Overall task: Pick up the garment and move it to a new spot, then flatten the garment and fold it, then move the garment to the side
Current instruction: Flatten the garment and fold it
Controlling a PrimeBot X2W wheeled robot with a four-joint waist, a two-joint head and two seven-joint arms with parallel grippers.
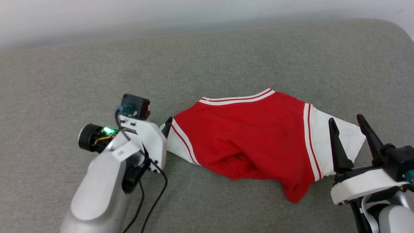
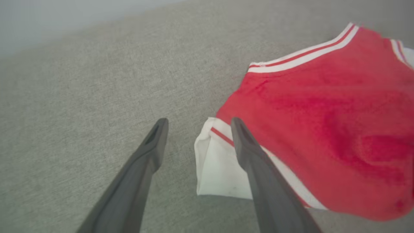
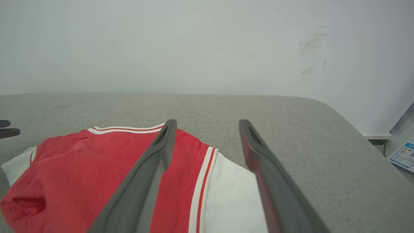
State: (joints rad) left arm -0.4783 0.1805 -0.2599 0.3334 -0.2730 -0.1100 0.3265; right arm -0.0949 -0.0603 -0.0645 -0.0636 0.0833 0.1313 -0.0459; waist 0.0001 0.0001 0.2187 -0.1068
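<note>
The garment (image 1: 252, 142) is a red T-shirt with white sleeves and striped trim, lying crumpled on the grey surface. In the left wrist view my left gripper (image 2: 199, 121) is open, its fingers straddling the edge of the garment's (image 2: 323, 113) white sleeve (image 2: 220, 171). From the head, one of its dark fingertips (image 1: 168, 124) shows beside that sleeve. My right gripper (image 1: 346, 119) is open over the other white sleeve (image 1: 343, 136). Along its fingers, the right gripper (image 3: 208, 123) hangs above the striped seam of the garment (image 3: 81, 168). Neither gripper holds anything.
The grey upholstered surface (image 1: 226, 64) runs back to a pale wall (image 3: 194, 48). Its rounded right edge (image 3: 355, 129) drops off, with a printed label (image 3: 402, 155) beyond it. The left arm's cable (image 1: 155, 197) trails over the surface.
</note>
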